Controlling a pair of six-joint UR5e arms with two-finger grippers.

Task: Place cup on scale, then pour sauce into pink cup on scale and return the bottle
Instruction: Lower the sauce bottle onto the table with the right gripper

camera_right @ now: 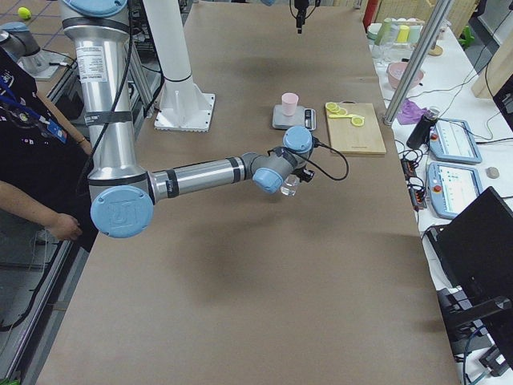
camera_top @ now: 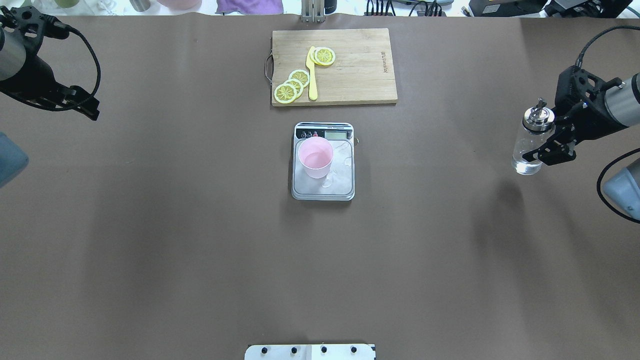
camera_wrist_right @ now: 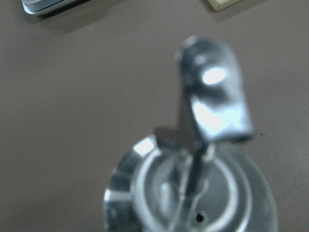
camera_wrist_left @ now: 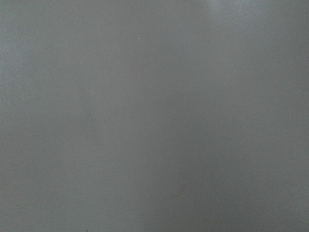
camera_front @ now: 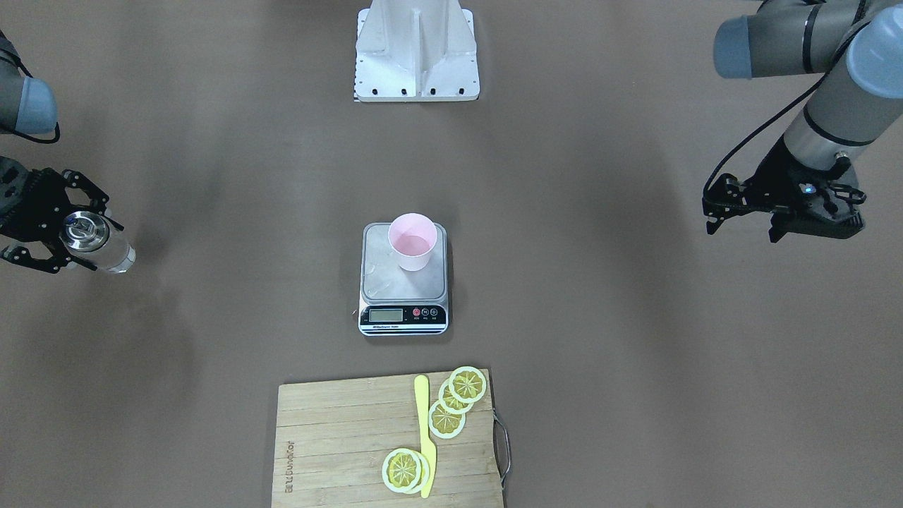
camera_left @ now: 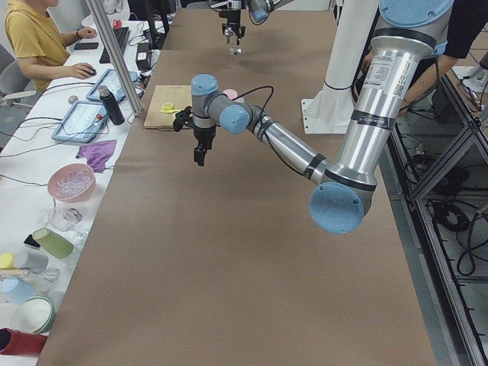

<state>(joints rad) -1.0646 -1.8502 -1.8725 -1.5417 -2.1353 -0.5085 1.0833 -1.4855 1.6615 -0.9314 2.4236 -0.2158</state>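
- Cup (camera_top: 315, 157) is set upright on the scale (camera_top: 340, 186) at the table's (camera_top: 200, 225) middle.
- Bottle (camera_top: 529, 150) is clamped upright by the right gripper (camera_top: 542, 146) near the right edge.
- Opening of the left gripper (camera_front: 741, 224) cannot be told.

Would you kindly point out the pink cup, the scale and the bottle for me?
cup (camera_top: 315, 157): overhead exterior view, on its inner floor.
scale (camera_top: 341, 181): overhead exterior view, on bare steel plate.
bottle (camera_top: 528, 146): overhead exterior view, on its glass body.

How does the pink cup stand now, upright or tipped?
Upright. The pink cup stands on the scale, its open mouth facing up in the overhead and front views.
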